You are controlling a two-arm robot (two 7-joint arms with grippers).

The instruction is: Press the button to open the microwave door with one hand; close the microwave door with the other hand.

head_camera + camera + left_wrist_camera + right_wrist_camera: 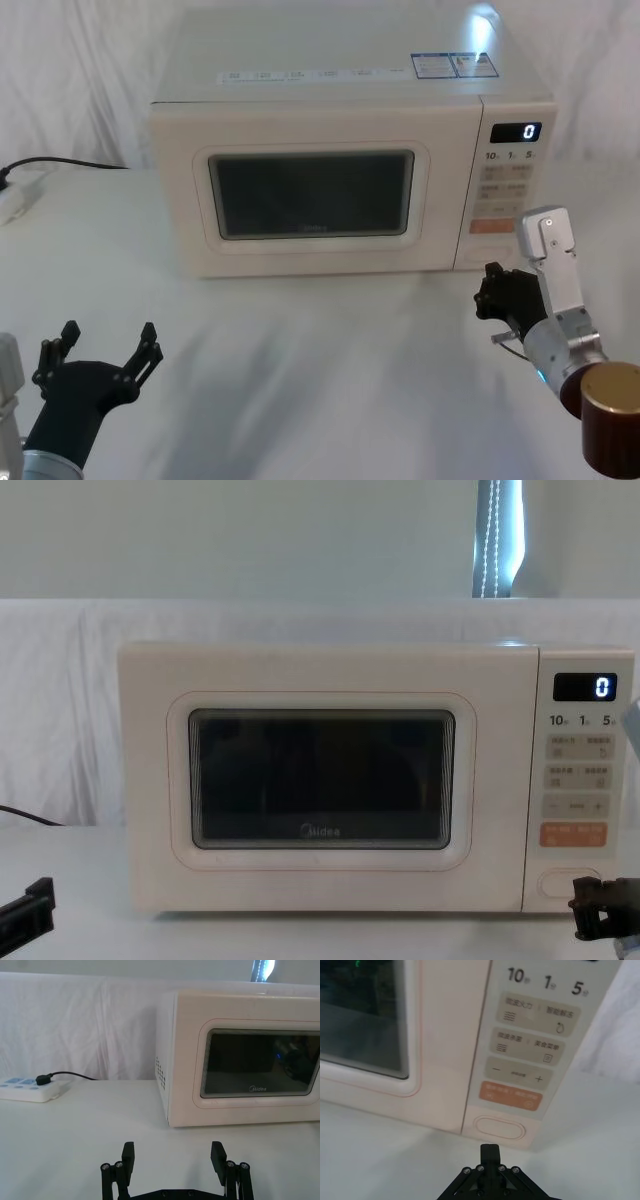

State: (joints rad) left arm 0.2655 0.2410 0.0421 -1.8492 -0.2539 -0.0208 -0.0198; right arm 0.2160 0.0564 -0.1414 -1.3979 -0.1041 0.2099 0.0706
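Button (500, 1128) lying horizontal, right gripper (490, 1149) pinched together, just before it

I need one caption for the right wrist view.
Shut right gripper points at the oval button below the microwave's orange key.

microwave door (310, 195) cream, dark window | button (500, 1128) cream | claws black

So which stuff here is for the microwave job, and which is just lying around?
For the job:
- button, not yet pressed
- door, shut
- right gripper, jaws shut, just in front of the button
- left gripper, jaws open, low on the left, away from the microwave

Just lying about:
- power strip with a black plug
- orange key
- display showing 0
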